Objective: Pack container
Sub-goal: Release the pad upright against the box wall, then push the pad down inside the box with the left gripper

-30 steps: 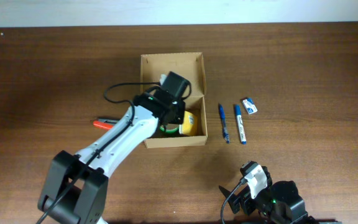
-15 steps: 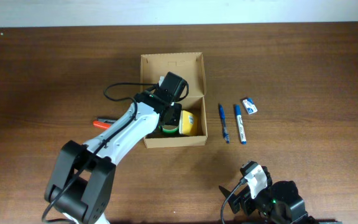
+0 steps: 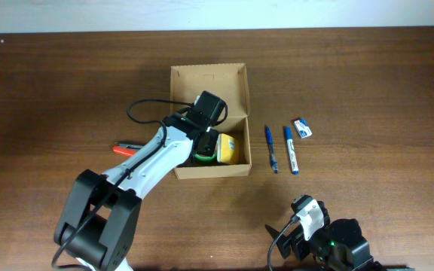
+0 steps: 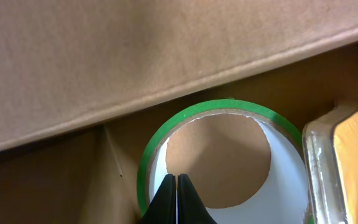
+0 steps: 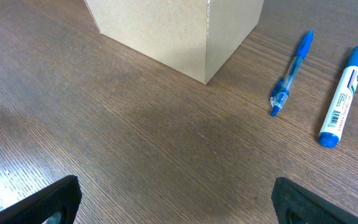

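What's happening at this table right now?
Left gripper is inside the open tan cardboard box, jaws shut and empty, over a green-edged tape roll lying beside a small yellow box. Right gripper hangs open at the near right, holding nothing. A blue pen, blue marker and small eraser lie unpacked right of the box; an orange tool lies left.

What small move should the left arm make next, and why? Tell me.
Probably lift the left end effector straight up out of the box: it is shut on nothing, the tape roll lies inside beside the yellow box, and a pen waits outside.
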Robot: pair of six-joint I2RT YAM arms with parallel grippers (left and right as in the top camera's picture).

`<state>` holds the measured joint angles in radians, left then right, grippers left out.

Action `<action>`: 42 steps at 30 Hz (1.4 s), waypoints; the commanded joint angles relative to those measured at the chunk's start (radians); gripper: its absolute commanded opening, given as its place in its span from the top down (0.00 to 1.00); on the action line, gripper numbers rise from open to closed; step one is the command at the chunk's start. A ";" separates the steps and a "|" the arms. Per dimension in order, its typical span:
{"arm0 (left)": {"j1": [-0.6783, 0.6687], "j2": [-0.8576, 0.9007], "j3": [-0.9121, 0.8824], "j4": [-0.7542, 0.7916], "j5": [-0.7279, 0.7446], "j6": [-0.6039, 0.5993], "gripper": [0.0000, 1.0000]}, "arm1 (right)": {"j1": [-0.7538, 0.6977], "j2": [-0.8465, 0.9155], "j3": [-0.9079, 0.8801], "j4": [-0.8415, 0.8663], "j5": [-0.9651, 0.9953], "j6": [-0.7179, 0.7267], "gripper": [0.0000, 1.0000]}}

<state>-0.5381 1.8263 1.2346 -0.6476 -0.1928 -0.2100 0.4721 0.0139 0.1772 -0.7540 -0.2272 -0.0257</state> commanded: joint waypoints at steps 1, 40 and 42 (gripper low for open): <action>-0.002 0.010 -0.018 0.007 -0.034 0.052 0.98 | 0.008 -0.011 -0.007 0.003 -0.005 0.008 0.01; -0.086 0.010 -0.065 0.084 -0.310 0.159 0.98 | 0.008 -0.011 -0.007 0.003 -0.005 0.008 0.01; -0.085 0.010 -0.065 0.087 -0.311 0.159 0.98 | 0.008 -0.011 -0.007 0.003 -0.005 0.008 0.01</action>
<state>-0.6224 1.8263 1.1557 -0.5663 -0.4751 -0.0669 0.4721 0.0139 0.1772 -0.7536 -0.2272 -0.0250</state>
